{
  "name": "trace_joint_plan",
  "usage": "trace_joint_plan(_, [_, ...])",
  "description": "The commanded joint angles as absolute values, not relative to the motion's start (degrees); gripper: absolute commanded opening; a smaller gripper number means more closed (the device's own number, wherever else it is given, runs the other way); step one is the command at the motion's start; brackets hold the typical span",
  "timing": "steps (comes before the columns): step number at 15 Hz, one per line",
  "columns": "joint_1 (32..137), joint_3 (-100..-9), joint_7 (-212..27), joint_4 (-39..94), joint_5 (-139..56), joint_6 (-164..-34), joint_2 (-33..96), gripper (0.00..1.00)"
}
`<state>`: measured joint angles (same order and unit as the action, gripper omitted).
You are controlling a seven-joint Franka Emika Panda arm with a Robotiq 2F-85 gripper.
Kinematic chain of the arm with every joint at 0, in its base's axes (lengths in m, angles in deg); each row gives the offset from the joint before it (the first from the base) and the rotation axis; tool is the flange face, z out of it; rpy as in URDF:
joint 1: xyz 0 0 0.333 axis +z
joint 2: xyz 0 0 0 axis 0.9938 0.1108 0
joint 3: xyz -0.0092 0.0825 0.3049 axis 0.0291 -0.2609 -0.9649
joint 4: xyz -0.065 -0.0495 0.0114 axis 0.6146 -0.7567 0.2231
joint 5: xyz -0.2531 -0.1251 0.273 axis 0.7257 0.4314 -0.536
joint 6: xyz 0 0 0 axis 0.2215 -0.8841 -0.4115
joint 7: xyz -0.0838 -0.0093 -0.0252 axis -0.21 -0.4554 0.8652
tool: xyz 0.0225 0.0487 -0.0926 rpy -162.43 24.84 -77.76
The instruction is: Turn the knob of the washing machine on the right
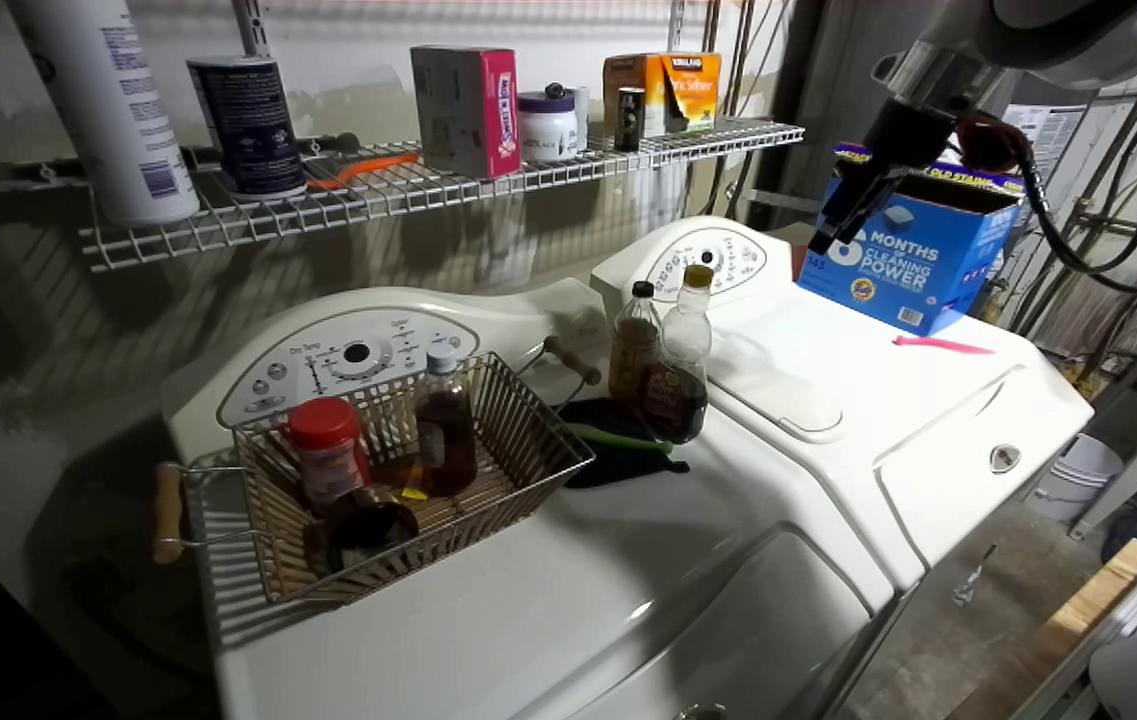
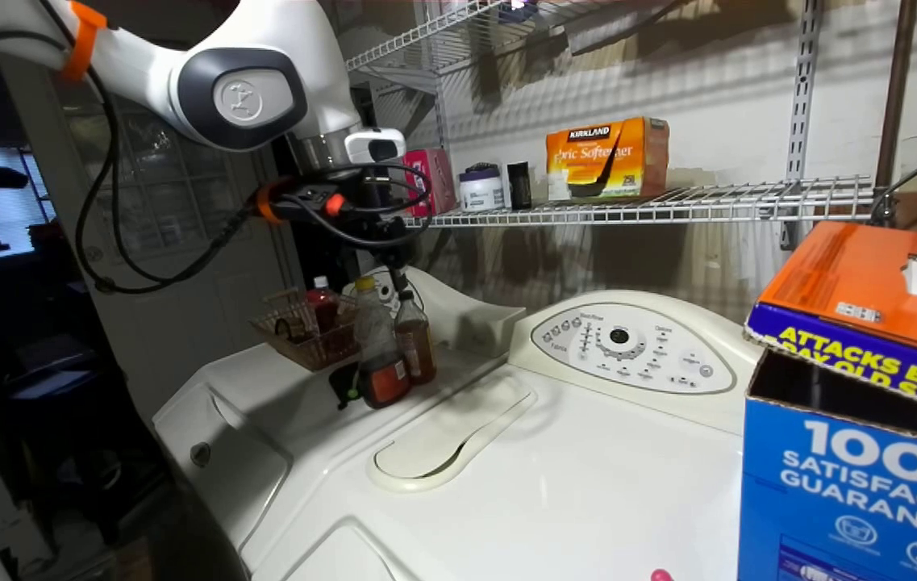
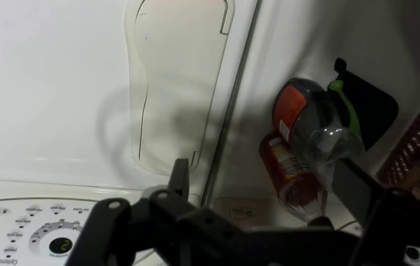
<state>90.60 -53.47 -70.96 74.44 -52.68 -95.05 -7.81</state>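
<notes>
The washing machine (image 1: 828,345) is the white one with the smaller domed console; its smooth lid shows in an exterior view (image 2: 587,492) and in the wrist view (image 3: 47,92). Its knob (image 1: 709,258), a round dial with a dark centre, also shows in an exterior view (image 2: 619,336). In the wrist view the knob (image 3: 61,245) is at the lower left, outside the jaws, its display lit with a 2. My gripper (image 3: 263,175) is open and empty, fingers wide apart, above the lid, beside the bottles. It is black in both exterior views (image 1: 833,222) (image 2: 398,278) and apart from the knob.
Two upright bottles (image 1: 657,370) stand on the neighbouring machine (image 1: 568,560), near the seam. A wire basket (image 1: 518,510) with jars sits before its wider console (image 1: 293,365). A tall blue box (image 1: 913,250) stands beside the knob's console. A wire shelf (image 2: 708,206) hangs above.
</notes>
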Motion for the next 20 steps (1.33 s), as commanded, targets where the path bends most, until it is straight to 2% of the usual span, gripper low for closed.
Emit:
trace_joint_plan(1, [90.53, -53.39, -68.00, 70.70, -53.15, -102.15, 0.18, 1.00])
trace_joint_plan(6, [89.37, -53.07, -64.63, 63.99, -54.18, -109.94, 12.70, 1.00])
trace_joint_plan(15, [79.64, -54.97, -61.85, 48.82, -56.73, -108.77, 27.85, 1.00])
trace_joint_plan(16, [78.59, -55.44, -61.06, 47.98, -57.58, -110.08, 29.13, 0.75])
trace_joint_plan(17, [77.63, -55.96, -60.29, 46.96, -58.25, -110.24, 30.19, 0.74])
trace_joint_plan(20, [75.59, -57.43, -59.96, 44.15, -59.14, -112.15, 33.61, 0.53])
